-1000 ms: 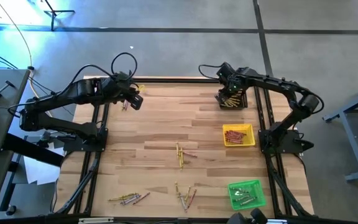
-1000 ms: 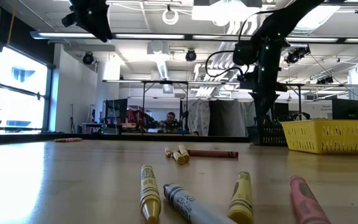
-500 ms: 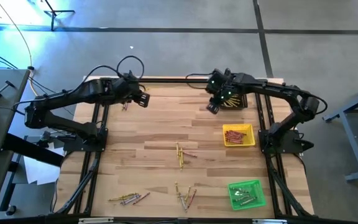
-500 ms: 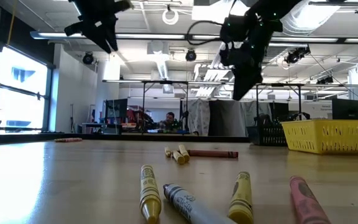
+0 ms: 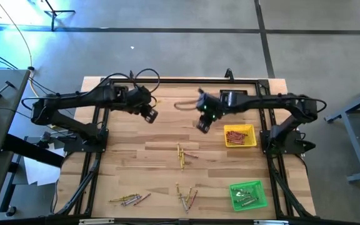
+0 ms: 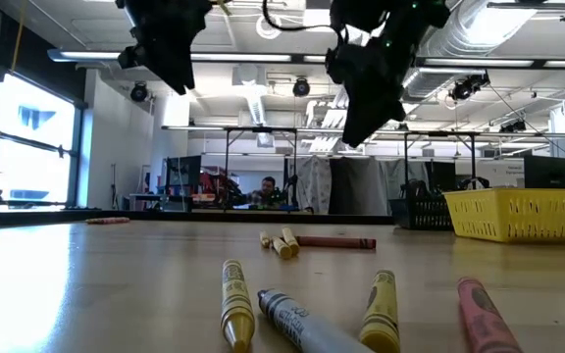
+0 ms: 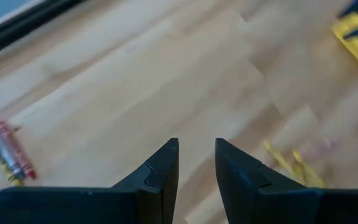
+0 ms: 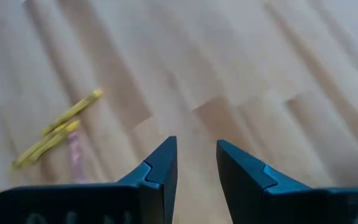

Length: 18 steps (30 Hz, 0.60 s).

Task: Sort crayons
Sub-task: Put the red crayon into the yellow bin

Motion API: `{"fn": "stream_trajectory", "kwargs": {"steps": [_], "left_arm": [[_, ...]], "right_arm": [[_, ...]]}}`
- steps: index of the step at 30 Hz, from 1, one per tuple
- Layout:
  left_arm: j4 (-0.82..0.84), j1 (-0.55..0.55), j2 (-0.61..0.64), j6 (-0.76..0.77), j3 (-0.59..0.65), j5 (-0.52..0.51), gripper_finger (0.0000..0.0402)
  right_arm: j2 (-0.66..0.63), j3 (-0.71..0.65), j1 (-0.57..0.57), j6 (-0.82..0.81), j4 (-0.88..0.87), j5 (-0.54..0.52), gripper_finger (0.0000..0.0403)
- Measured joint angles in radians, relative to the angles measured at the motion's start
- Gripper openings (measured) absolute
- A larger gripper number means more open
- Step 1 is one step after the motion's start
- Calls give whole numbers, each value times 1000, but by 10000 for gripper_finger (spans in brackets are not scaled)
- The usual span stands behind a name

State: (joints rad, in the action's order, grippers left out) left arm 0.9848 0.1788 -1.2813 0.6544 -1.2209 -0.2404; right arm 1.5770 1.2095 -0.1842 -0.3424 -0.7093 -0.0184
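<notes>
Above the upper middle of the table (image 5: 142,140), in the high view, both grippers are held in the air. The left gripper (image 5: 150,115) is seen left of centre, the right gripper (image 5: 202,124) right of centre, and bare wood lies between them. In each wrist view a narrow gap is seen between the two dark fingers, with nothing in it, so both sets of jaws are parted and empty.

The crayons lie scattered in small groups. A yellow cluster with one pinkish stick (image 5: 181,155) is found at the centre of the high view, below and between the grippers. A second group (image 5: 187,197) lies at lower centre, and a mixed greyish, yellow and red group (image 5: 130,199) at lower left. In the low view four crayons are seen close up along the bottom edge: a yellow one (image 6: 235,303), a grey one (image 6: 297,322), another yellow one (image 6: 381,309) and a pink one (image 6: 483,314). Farther back a red crayon (image 6: 335,241) lies beside some short yellow pieces.

Red crayons are held in the yellow tray (image 5: 250,132) at centre right, just beside the right gripper. Greyish sticks, as far as can be made out, lie in the green tray (image 5: 260,186) at lower right. In the left wrist view a grey and a red crayon (image 7: 5,152) appear at the left edge, blurred.
</notes>
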Motion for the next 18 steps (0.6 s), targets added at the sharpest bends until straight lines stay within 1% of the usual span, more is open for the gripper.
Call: {"fn": "stream_trajectory", "kwargs": {"steps": [4,6,10,12,15,18], "left_arm": [[10,-32,21,-102,0,126,90],[13,-57,31,-136,0,160,90],[11,-107,46,-191,0,166,90],[8,-127,51,-204,0,166,90],[-5,-150,53,-220,0,161,90],[-7,-157,52,-247,0,157,90]], "right_arm": [[0,0,109,-25,2,16,98],[1,0,166,-64,14,21,98],[43,0,271,-170,73,18,98],[83,0,317,-226,112,-4,98],[152,0,359,-239,163,-6,98],[196,0,367,-210,194,1,98]]}}
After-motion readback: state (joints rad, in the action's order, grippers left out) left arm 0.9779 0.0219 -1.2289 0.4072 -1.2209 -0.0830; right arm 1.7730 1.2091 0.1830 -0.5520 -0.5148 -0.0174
